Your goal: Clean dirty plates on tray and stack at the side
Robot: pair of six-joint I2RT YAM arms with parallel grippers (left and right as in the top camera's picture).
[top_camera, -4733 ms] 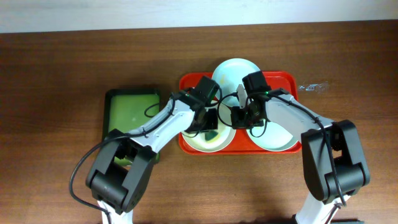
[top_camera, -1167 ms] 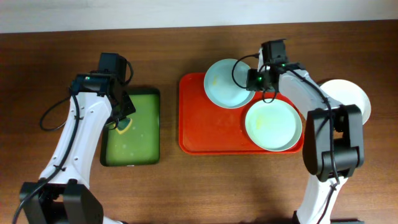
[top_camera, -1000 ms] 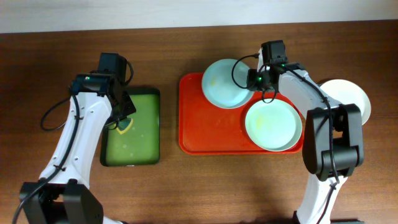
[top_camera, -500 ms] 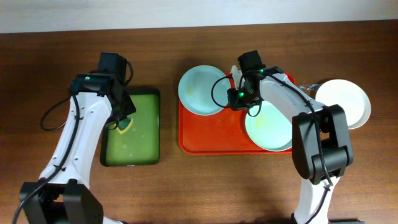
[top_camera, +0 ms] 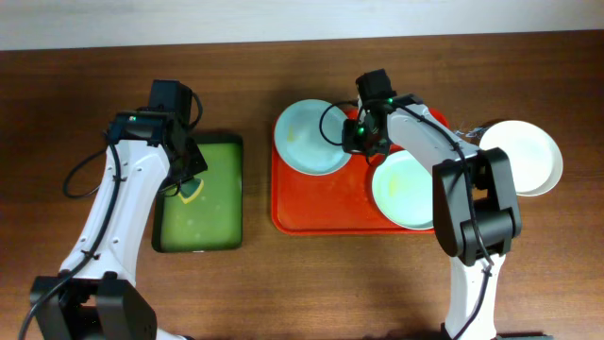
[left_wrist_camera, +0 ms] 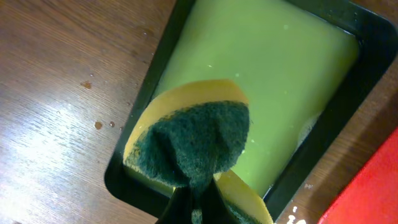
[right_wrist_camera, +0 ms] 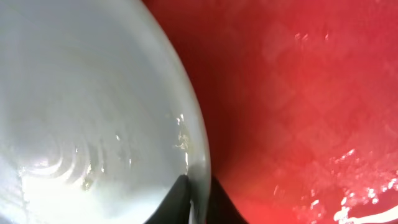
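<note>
The red tray (top_camera: 321, 203) holds two pale mint plates. One plate (top_camera: 307, 139) lies at its far left corner, overhanging the rim. The second plate (top_camera: 408, 189) lies at its near right. A third, whiter plate (top_camera: 528, 156) lies on the table right of the tray. My right gripper (top_camera: 356, 135) is shut on the right rim of the far-left plate (right_wrist_camera: 93, 112), over the tray (right_wrist_camera: 298, 93). My left gripper (top_camera: 186, 179) is shut on a yellow and dark-green sponge (left_wrist_camera: 199, 140) above the small green tray (left_wrist_camera: 261, 81).
The small dark-rimmed green tray (top_camera: 200, 194) sits left of the red tray, with a strip of brown table between them. Water drops mark the table beside it (left_wrist_camera: 93, 106). A clear scrap (top_camera: 472, 132) lies at the red tray's far right corner.
My right gripper has dragged the far plate leftward along the tray to its far left corner. Earlier still, a plate went to the table at the right. The left arm has risen and moved left to the green tray.
</note>
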